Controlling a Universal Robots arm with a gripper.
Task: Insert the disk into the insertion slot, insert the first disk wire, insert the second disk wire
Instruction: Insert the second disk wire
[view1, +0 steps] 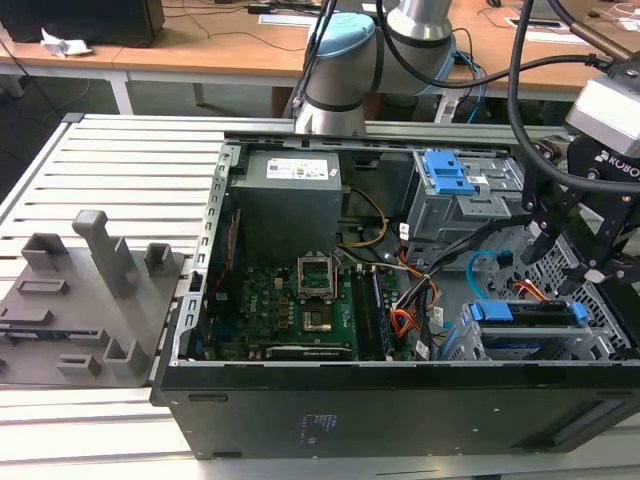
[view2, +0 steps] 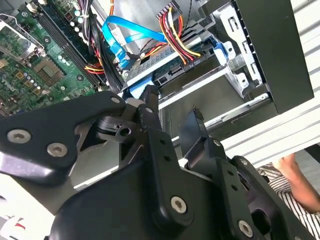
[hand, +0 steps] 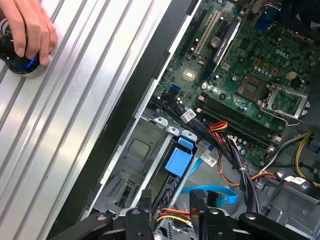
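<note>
Nearest my wrist camera is the gripper (view2: 172, 102). Its 2 black fingers stand apart with nothing between them, so it is open and holds nothing. It hangs just above the back end of the disk (view1: 530, 310).

Now left to right in the exterior view. A grey tray (view1: 90, 300) of blocks sits near the left edge of the bench (view1: 120, 170), just beside the open computer case (view1: 400, 400). Inside the case I see the green board (view1: 290, 300), then the tall bay (view1: 450, 190) with blue latches toward the far right corner. Last is the insertion slot (view1: 545, 345) in the case's near right corner.

The disk sits in that slot, so I think step 1 is done. The first disk wire (view2: 175, 37) ends in a black plug that touches the disk's back, so step 2 looks done too. The second disk wire (view2: 127, 27) loops near the disk, but I cannot tell if its plug is pushed home. So 2 of 3 steps look done, and I am not sure about the last.

A hand (hand: 27, 27) rests on a round knob (hand: 22, 70) on the bench.
</note>
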